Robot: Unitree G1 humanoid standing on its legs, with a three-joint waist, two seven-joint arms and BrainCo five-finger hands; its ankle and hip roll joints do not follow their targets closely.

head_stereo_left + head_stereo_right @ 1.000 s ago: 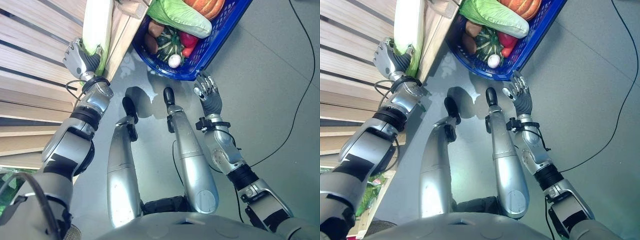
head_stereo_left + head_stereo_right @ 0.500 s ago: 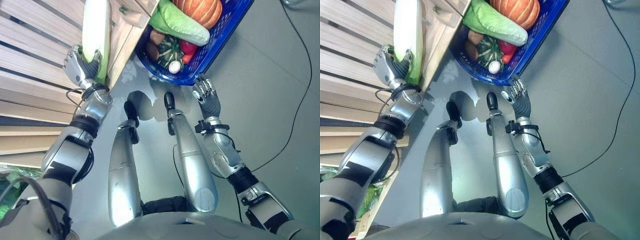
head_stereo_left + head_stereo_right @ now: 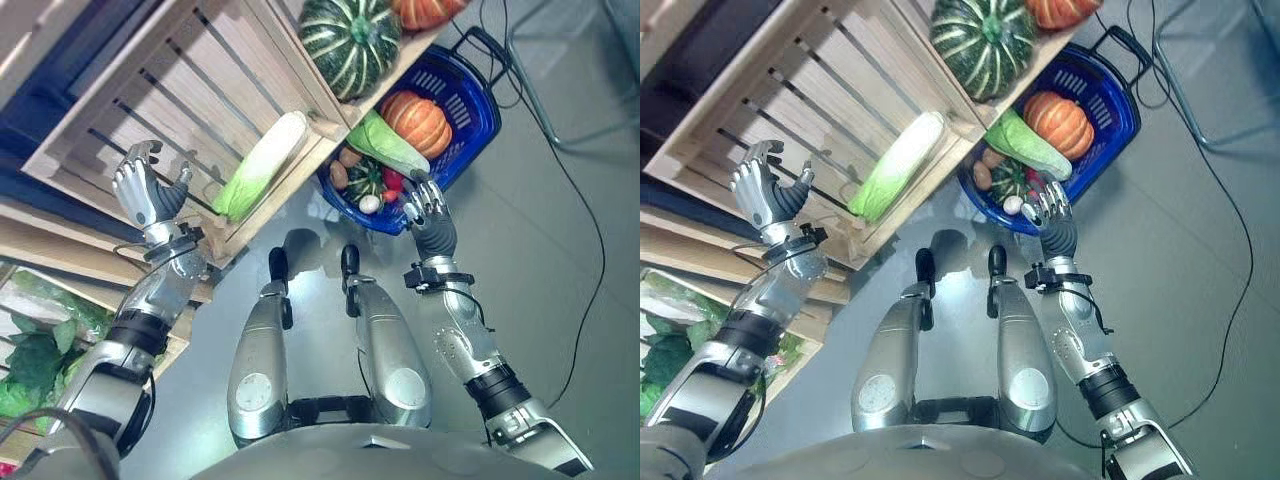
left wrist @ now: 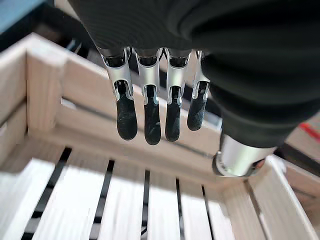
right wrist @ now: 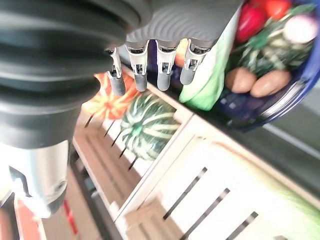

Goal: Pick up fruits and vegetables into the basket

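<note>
**Long cabbage inside the crate, both hands empty**

Left robot hand [image 3: 148, 192] raised in front of the slatted wooden crate [image 3: 150, 110], to the left of the cabbage and well apart from it; fingers [image 4: 145, 117] half curled in the left wrist view, holding nothing.

Long pale-green cabbage [image 3: 262, 167] lying tilted inside the crate, along its front board, leafy green end down toward the corner, white stalk end up. Probably light for its length, firm at the stalk and soft and crushable at the leaf end; loose outer leaves likely to slip or tear. Best taken around the middle toward the stalk half, fingers wrapping across its width, so as not to droop or swing.

Striped green squash [image 3: 351, 41] sitting in the crate's next compartment, to the right of the cabbage. Likely heavy, hard and smooth: a wide cupping grasp needed, possibly two hands.

Blue basket [image 3: 472, 91] on the floor right of the crate, already holding an orange pumpkin [image 3: 418, 117], a leafy green vegetable [image 3: 386, 147] and smaller items.

Right robot hand [image 3: 429, 212] hovering at the basket's near rim, fingers spread and empty.
</note>
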